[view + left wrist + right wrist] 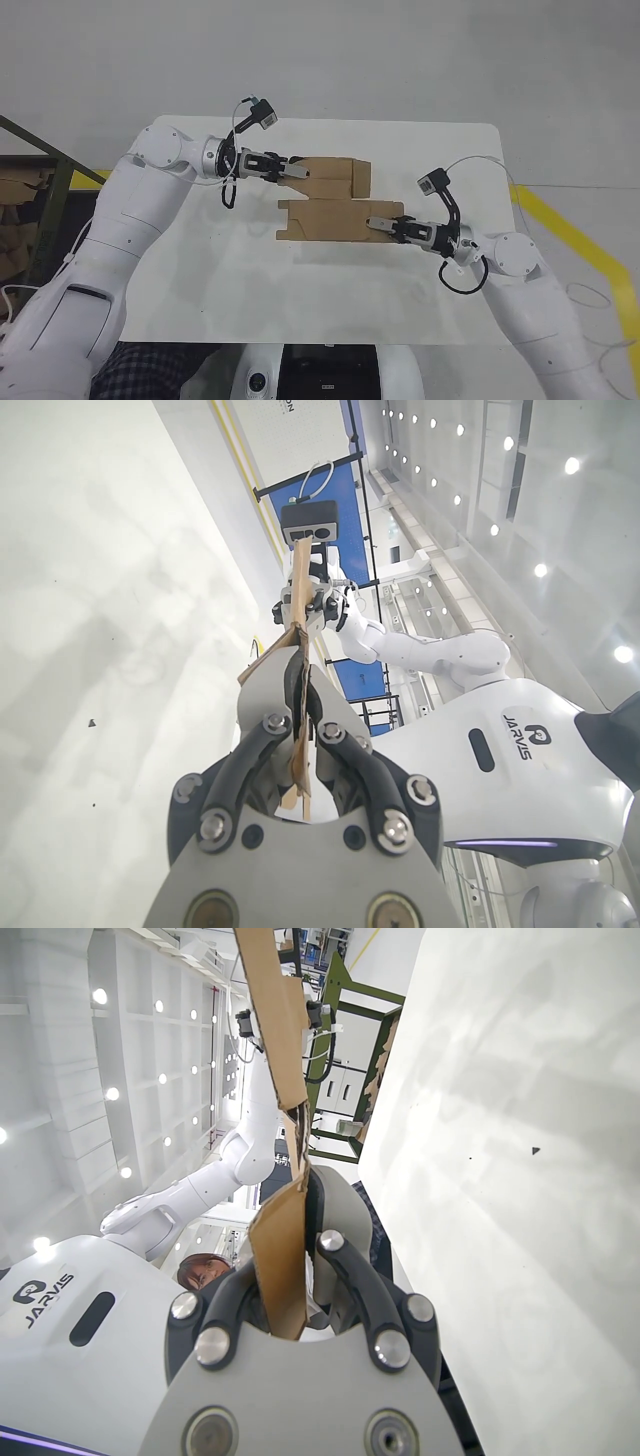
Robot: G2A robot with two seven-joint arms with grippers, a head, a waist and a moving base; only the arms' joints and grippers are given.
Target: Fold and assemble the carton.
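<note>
Carton [330, 200], brown cardboard and still mostly flat, sat over the middle of the white table [240, 290], stretched between both arms. From above it showed a stepped outline: one panel farther and to the left, a longer one nearer and to the right. Left gripper [296, 171] was clamped on the far-left edge, right gripper [378, 224] on the near-right end. In the left wrist view the left gripper [299, 680] had its dark pads pinched tight on the board, and the carton [300, 600] ran edge-on away from it, so its faces and fold lines could not be read. In the right wrist view the right gripper [306, 1208] also gripped the carton [277, 1028]; a flap covered one finger. The carton's upper end was cut off by the frame. A shadow lay along the carton's near edge, and from above it was hard to judge whether the carton touched the tabletop.
</note>
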